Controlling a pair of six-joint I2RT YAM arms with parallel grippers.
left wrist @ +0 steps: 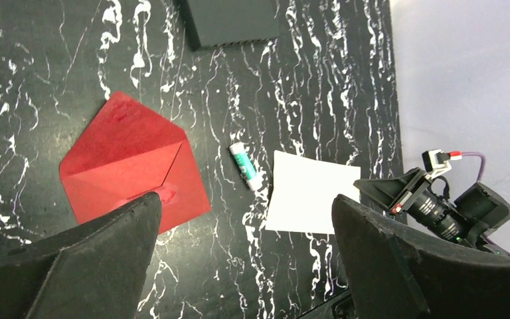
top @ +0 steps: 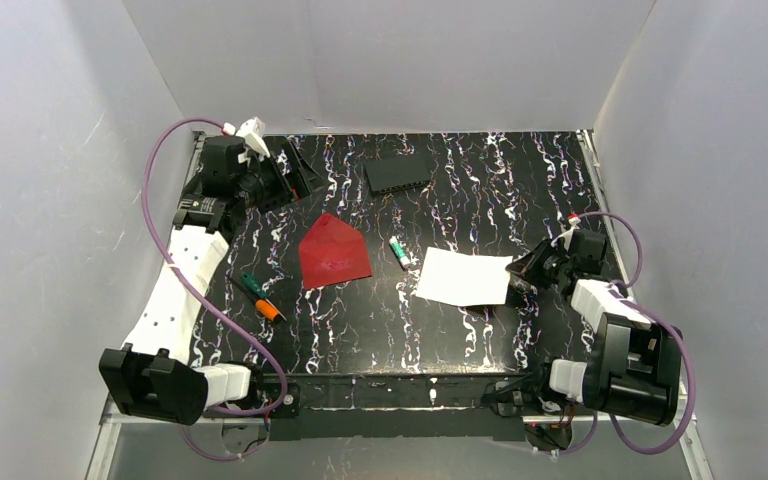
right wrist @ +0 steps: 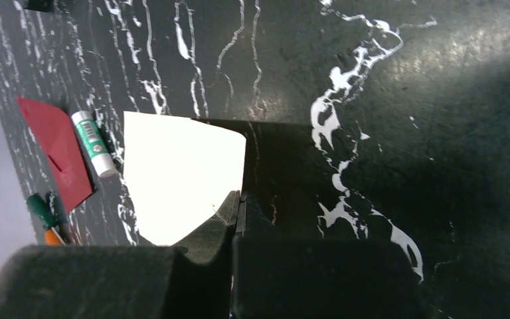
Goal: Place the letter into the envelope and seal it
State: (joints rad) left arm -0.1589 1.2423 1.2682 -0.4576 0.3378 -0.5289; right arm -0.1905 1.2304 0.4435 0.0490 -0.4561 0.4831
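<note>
The dark red envelope (top: 333,252) lies flat at the table's middle with its pointed flap open toward the back; it also shows in the left wrist view (left wrist: 133,166) and the right wrist view (right wrist: 56,149). The white letter (top: 463,277) lies to its right (left wrist: 309,193). My right gripper (top: 522,268) is shut on the letter's right edge (right wrist: 240,199), and the sheet (right wrist: 172,179) curves up there, casting a shadow. My left gripper (top: 300,170) is open and empty, high at the back left (left wrist: 246,219), well away from the envelope.
A green-and-white glue stick (top: 398,251) lies between envelope and letter. A green and an orange screwdriver (top: 262,297) lie left of the envelope. A dark ribbed block (top: 398,175) sits at the back. White walls enclose the table on three sides.
</note>
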